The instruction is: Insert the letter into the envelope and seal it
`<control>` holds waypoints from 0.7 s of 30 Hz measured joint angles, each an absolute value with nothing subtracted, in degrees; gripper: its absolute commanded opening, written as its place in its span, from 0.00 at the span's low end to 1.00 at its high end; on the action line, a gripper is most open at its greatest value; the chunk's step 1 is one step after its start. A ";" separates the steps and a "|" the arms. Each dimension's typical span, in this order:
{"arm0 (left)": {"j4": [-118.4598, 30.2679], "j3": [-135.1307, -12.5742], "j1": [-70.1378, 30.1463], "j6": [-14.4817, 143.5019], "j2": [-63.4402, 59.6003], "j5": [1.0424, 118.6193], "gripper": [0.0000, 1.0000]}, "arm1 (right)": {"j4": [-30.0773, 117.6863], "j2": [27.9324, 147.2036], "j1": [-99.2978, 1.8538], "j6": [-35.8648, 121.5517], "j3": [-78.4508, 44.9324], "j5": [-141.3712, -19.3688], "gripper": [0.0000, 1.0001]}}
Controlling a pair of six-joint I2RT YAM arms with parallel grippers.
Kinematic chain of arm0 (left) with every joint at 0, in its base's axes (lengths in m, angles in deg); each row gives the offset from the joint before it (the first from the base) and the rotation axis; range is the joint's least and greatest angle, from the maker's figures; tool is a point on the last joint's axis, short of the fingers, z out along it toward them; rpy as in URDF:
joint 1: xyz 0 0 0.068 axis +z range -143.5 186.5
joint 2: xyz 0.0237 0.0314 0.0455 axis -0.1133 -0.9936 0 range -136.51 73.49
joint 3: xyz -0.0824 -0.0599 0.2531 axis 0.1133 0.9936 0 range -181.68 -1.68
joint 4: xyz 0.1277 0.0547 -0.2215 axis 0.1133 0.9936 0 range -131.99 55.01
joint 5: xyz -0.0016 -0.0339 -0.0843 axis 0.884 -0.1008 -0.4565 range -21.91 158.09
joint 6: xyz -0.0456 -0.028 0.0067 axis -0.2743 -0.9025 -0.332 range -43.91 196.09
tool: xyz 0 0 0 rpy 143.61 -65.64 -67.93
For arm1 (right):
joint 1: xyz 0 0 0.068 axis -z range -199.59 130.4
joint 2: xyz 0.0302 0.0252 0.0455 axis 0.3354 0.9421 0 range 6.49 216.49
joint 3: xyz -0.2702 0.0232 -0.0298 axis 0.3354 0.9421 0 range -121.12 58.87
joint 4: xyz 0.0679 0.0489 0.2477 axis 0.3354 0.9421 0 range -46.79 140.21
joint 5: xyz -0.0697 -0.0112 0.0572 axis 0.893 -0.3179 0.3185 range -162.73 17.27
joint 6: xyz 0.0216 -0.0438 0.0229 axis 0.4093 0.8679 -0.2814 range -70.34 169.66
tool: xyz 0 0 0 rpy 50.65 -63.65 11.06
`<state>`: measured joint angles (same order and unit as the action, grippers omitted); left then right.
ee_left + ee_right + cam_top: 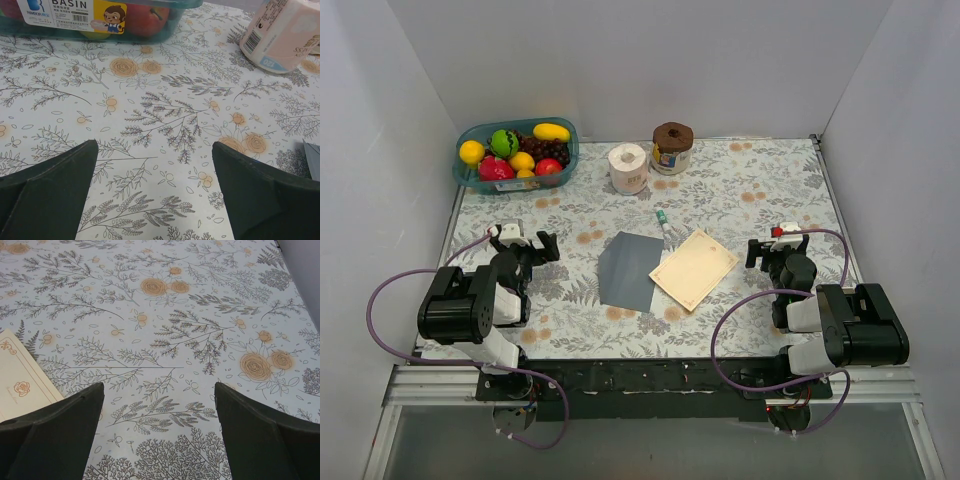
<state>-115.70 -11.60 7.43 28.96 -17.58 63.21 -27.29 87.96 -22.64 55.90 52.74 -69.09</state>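
The letter (694,269) lies flat on the counter (760,185), a little right of the middle and nearer the near edge than the far one. It is turned at an angle, so one corner points toward the near edge. Its left side touches or slightly overlaps the right edge of the envelope (628,270), which lies flat at the middle of the counter. Both sheets sit between my two arms, and I touch neither.

My right fingers (777,248) are near the right edge, to the right of the letter and apart from it. They are spread wide and hold nothing. In my right wrist view only bare flowered cloth shows between the two dark tips. One corner of the letter (20,385), with its thin border and a small rose print, shows at the left, just beside my left-hand tip and partly hidden by it.

My left fingers (527,243) are toward the left edge, well apart from the letter, with the envelope in between. They too are spread wide and hold nothing. My left wrist view shows a grey sliver (312,157) at the far right, which looks like the envelope's edge, outside the tips.

A glue stick lies just beyond the two sheets. Along the far edge are a basin of fruit (515,152), a paper roll (628,168) and a brown roll (672,147).
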 measured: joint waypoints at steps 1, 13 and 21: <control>-115.70 -11.60 7.43 28.96 -17.58 63.21 0.98 | -27.27 87.96 -22.64 55.90 52.74 -69.09 0.98; -115.73 -11.60 7.43 28.96 -17.58 63.29 0.98 | -27.25 87.92 -22.64 55.92 52.74 -69.13 0.98; -103.66 -15.20 7.43 26.97 -4.38 68.78 0.98 | -10.18 77.77 -22.64 55.44 43.43 -74.62 0.98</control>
